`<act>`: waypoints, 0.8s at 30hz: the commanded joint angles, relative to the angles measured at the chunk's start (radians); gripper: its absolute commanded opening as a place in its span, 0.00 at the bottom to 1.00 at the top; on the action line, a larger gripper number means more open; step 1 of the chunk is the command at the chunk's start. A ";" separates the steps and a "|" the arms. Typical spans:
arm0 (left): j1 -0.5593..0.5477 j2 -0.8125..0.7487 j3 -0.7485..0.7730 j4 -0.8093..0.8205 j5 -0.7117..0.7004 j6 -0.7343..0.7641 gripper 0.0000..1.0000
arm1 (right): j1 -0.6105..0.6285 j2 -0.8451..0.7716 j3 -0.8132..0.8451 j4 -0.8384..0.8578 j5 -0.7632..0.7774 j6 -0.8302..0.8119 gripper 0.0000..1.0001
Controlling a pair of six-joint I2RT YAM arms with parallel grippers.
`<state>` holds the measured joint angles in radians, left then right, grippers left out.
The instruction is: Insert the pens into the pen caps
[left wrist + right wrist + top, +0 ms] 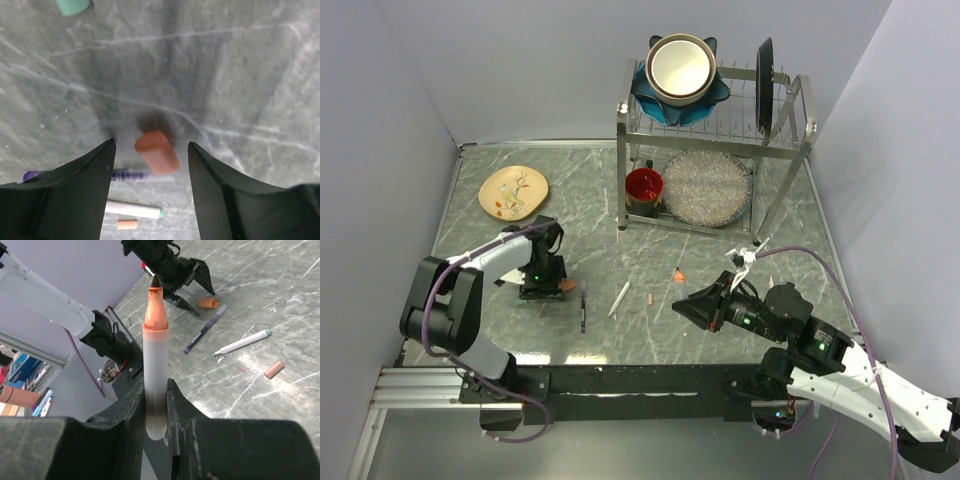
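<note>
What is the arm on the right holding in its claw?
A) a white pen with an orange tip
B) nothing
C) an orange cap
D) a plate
A: in the right wrist view, the right gripper is clamped on a white pen with an orange tip.

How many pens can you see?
3. One orange-tipped pen stands clamped in the right gripper; a dark pen lies on the table near the left gripper; a white pen lies beside it. More may be hidden.
</note>
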<state>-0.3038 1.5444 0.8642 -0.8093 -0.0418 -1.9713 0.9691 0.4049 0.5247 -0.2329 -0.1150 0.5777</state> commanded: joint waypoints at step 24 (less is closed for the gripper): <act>-0.001 -0.076 0.093 -0.001 -0.133 0.046 0.01 | 0.005 0.081 0.021 0.032 0.012 -0.033 0.00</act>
<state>-0.2913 1.5681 0.9501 -0.8421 -0.0917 -1.9728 0.9691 0.4534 0.5247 -0.2329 -0.1123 0.5735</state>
